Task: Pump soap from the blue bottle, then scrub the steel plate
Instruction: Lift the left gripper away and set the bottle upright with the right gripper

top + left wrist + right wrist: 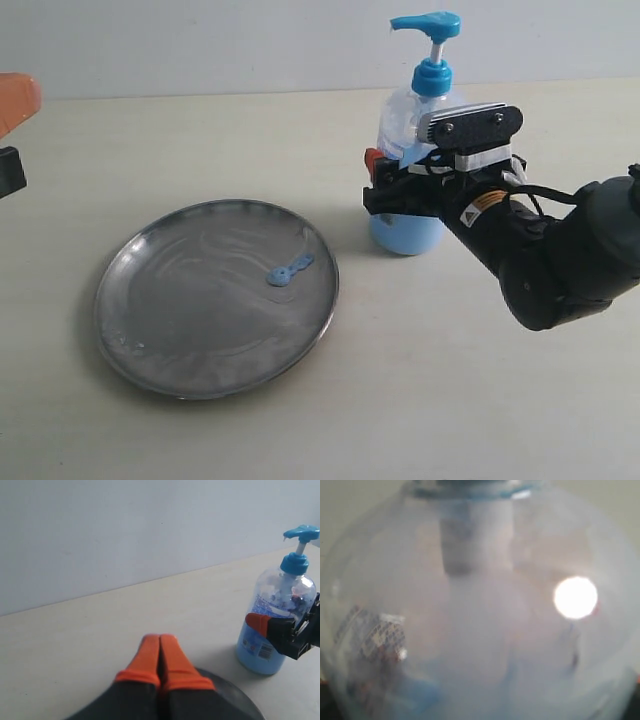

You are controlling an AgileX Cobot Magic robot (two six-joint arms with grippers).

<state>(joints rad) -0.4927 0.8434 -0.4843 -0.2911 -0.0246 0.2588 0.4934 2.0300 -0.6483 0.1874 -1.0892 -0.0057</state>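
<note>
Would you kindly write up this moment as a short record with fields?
blue bottle: upright on the table
steel plate: flat, left of the blue bottle in the exterior view, not touching it
soap: small blue blob on the steel plate, toward its bottle-side rim
right gripper: closed around the blue bottle's body
left gripper: shut, empty
</note>
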